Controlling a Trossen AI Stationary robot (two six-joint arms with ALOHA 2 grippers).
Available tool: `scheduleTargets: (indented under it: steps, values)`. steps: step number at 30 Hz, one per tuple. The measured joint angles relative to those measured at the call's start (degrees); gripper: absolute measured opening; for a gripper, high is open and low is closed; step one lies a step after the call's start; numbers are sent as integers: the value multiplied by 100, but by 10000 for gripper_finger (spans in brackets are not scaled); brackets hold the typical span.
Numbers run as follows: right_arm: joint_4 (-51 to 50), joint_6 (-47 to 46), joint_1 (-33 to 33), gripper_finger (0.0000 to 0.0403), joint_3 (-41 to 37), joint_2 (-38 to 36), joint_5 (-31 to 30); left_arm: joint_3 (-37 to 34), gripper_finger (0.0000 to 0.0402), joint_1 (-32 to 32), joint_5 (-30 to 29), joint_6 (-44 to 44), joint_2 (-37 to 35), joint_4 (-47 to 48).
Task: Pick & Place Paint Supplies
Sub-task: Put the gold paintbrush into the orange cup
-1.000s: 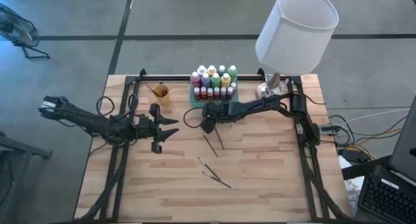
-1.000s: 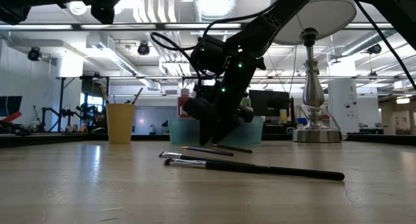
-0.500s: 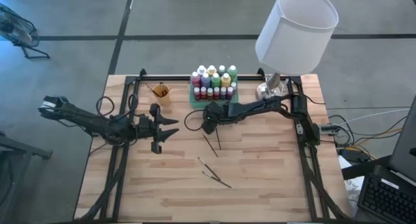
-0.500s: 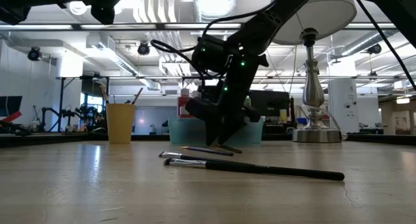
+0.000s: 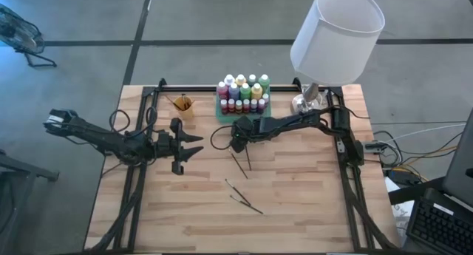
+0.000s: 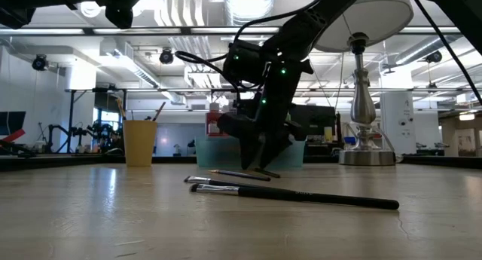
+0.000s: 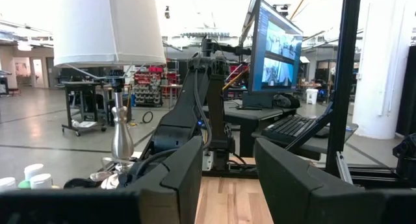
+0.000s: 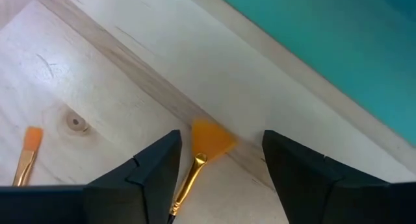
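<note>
Lowered slightly, right tool (image 8: 218, 175) gapes empty astride fan paintbrush (image 8: 198, 160); four paintbrushes lie on tabletop (image 5: 295, 203).

Paint bottles (image 5: 242, 94) upright, clustered at twelve o'clock; thin dark-handled brushes (image 5: 244, 197) lying flat centre and six o'clock.
</note>
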State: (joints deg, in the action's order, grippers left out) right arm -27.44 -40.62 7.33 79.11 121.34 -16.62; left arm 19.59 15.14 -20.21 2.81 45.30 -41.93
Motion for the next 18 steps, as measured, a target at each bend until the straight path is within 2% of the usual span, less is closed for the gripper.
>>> scheduleTargets:
  steps: [7,18]
  values:
    - [-11,-134,-72,206,-4,0,67,-1,147,0,0,-5,0,0]
    - [-29,-117,-166,132,-11,2,156,0,147,0,0,-5,0,0]
